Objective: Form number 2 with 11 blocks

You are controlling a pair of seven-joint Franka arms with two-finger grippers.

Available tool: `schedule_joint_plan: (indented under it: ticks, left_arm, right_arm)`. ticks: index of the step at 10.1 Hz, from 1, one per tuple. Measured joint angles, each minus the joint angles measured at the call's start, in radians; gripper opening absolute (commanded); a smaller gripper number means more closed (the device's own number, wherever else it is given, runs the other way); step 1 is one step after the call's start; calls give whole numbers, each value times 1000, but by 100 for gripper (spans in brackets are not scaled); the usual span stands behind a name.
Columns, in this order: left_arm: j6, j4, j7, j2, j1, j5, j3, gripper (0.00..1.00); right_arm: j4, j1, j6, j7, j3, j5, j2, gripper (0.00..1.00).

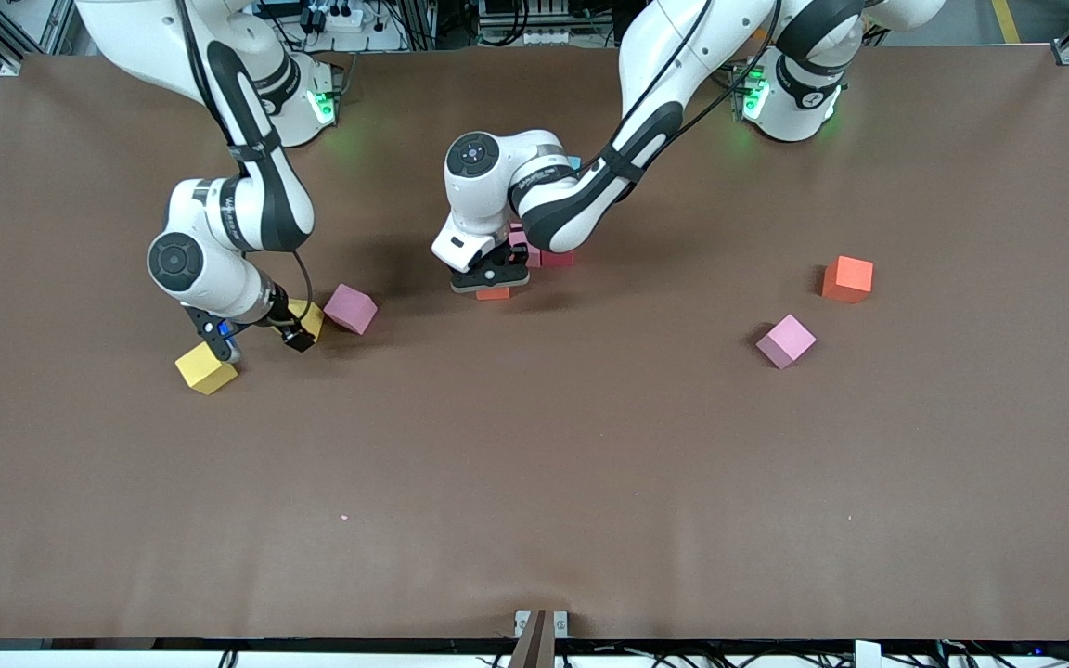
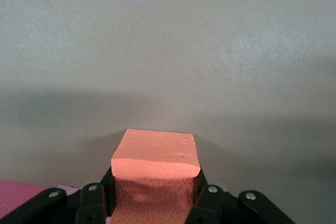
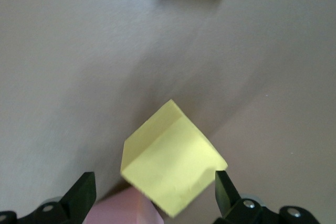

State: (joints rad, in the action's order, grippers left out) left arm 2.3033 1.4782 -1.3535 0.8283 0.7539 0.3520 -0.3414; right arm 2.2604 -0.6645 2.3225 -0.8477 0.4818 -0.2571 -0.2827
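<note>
Front view shows the left gripper low over the middle of the table, its fingers pinching an orange block that sits at or just above the cloth. Directly farther from the camera than that block, mostly hidden by the left arm, lie a pink block and a red block side by side, part of the number 2 under way; how many more cubes sit under the arm I cannot tell.

Left wrist view confirms the grip: the orange block is clamped between the two black fingers, with a strip of pink at the frame's corner.

The right gripper is down at the right arm's end of the table, fingers spread wide above a yellow block. In the right wrist view that yellow block lies turned on the table below the open fingers, not gripped. A second yellow block lies nearer the camera, just beside the gripper. A pink cube rests just beside the first yellow one, toward the table's middle.

Toward the left arm's end, well apart from the rest, lie a loose orange-red block and, nearer the camera, another pink block.
</note>
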Motion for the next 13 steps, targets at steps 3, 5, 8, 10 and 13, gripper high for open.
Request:
schedule_joint_plan:
  ticks: [3,5,8,10,13]
  left_arm:
    - [-3,1,0,0,3,0,0,41]
    - [-3,1,0,0,4,0,0,57]
    - [-4,3,6,0,4,1,0,100]
    - [-5,8,26,3,4,1,1,100]
    - [-11,2,30,2,4,1,2,100]
  right_arm:
    - [-36,28,-114,228,21,0,70,100]
    - [-36,44,-122,383,25,0,82,100]
    - [-23,54,-123,592,25,0,80,100]
    - [-2,63,-109,668,24,0,76,100]
    - [31,24,-10,681,13,1,50,100]
